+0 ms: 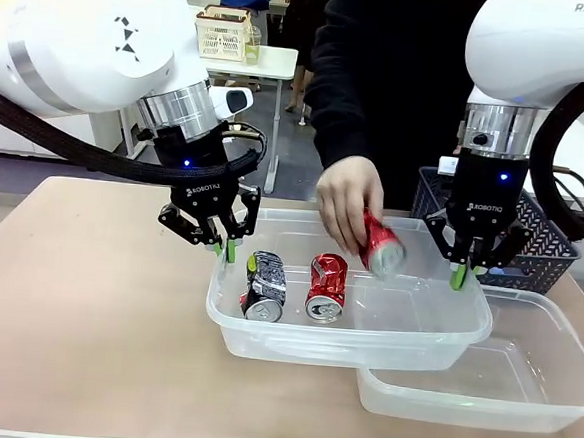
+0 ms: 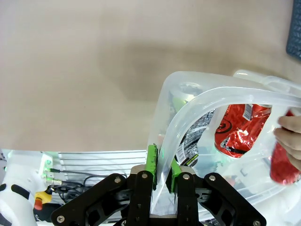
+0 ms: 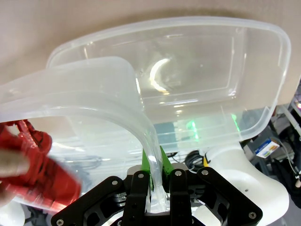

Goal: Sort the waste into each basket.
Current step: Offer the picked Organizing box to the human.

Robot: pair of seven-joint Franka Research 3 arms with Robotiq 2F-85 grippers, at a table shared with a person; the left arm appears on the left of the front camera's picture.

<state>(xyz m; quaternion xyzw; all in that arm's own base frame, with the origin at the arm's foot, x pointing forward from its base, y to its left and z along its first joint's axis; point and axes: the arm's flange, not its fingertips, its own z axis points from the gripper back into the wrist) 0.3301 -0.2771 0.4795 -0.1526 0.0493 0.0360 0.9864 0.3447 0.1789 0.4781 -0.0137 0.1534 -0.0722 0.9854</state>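
In the front view, the left gripper (image 1: 224, 242) is clamping its green pads on the left rim of a clear rectangular plastic tub (image 1: 404, 332), and the right gripper (image 1: 466, 271) is clamping the tub's right rim, so the tub is hanging between them above the beige table (image 1: 85, 305). A person's hand (image 1: 345, 201) is reaching over the tub, gripping a dented red metal can (image 1: 381, 245) just inside the right gripper. Below and left of the hand, a second red dented can (image 1: 326, 287) and a black-and-silver crushed can (image 1: 265, 285) are lying side by side on the tub floor. A second clear plastic tub (image 1: 521, 380) is sitting under the lifted tub's right end, beneath the right gripper. A dark blue-grey lattice basket (image 1: 556, 243) is standing behind that gripper.

In the left wrist view, the left gripper (image 2: 162, 165) is pinching the tub's rolled rim (image 2: 207, 101) with jaws narrow. Past the fingers, the black-and-silver can (image 2: 190, 141) and the red can (image 2: 241, 129) are showing through the wall, and the hand (image 2: 288, 136) is entering at the right edge.

In the right wrist view, the right gripper (image 3: 155, 165) is squeezing the held tub's rim (image 3: 108, 110) between nearly closed pads. The empty second tub (image 3: 188, 80) is lying beyond the fingers, and the hand's red can (image 3: 42, 174) is blurring at lower left.
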